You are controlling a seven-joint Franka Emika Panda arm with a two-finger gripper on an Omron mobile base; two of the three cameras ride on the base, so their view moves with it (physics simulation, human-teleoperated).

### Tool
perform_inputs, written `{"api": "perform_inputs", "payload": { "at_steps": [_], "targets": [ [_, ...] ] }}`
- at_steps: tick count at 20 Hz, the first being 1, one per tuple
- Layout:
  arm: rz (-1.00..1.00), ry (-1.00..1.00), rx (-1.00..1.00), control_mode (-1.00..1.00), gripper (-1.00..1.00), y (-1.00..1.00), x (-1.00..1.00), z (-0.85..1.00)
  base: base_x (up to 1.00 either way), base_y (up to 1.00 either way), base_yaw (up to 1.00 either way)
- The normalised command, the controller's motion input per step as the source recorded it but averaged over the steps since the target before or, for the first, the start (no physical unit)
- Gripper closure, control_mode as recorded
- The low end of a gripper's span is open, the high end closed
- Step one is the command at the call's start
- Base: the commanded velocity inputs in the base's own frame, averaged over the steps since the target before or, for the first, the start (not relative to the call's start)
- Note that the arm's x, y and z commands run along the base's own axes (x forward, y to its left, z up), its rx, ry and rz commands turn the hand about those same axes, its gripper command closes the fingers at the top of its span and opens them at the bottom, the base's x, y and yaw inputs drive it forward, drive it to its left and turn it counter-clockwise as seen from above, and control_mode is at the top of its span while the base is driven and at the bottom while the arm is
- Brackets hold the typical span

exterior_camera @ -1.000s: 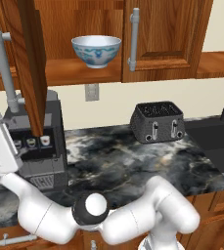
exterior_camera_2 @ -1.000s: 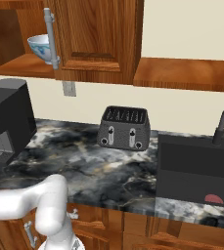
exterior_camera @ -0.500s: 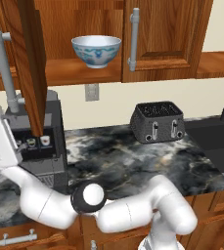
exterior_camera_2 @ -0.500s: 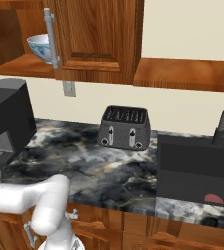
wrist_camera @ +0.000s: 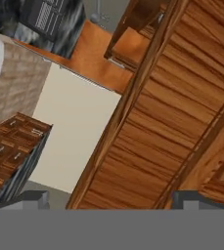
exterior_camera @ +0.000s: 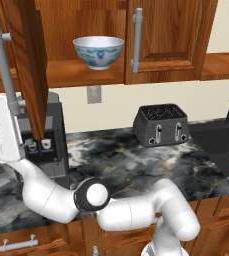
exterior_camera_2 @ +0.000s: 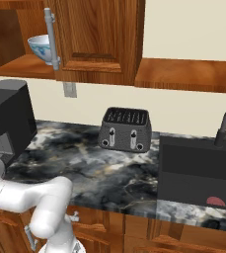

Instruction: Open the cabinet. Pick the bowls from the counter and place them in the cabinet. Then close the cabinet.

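Inside cabinet (exterior_camera: 171, 35): patterned bowl (exterior_camera: 98, 51)

The cabinet (exterior_camera: 151, 40) is cut off by the top edge in both base views, so its upper part cannot be checked. Its open left door (exterior_camera: 33, 65) stands edge-on and covers part of the coffee machine (exterior_camera: 48, 145) behind it. In the right base view the patterned bowl (exterior_camera_2: 40, 48) is partly hidden by the right door's handle (exterior_camera_2: 51, 39). The sink (exterior_camera_2: 198, 170) runs off the right edge (its basin cannot be judged). The gripper (wrist_camera: 108, 201) shows only its two fingertips (wrist_camera: 33, 199).
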Motion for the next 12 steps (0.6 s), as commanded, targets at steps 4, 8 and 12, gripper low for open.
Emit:
{"api": "perform_inputs", "payload": {
  "at_steps": [4,8,12],
  "targets": [
    [-0.05,0.16,-0.03,-1.00,-1.00,-0.88,-0.06,0.06,0.00,0.00,0.00],
    [0.00,0.16,-0.08,-1.00,-1.00,-1.00,0.00,0.00,0.00,0.00,0.00],
    [0.01,0.13,-0.09,-1.00,-1.00,-1.00,0.03,0.03,0.00,0.00,0.00]
  ]
}}
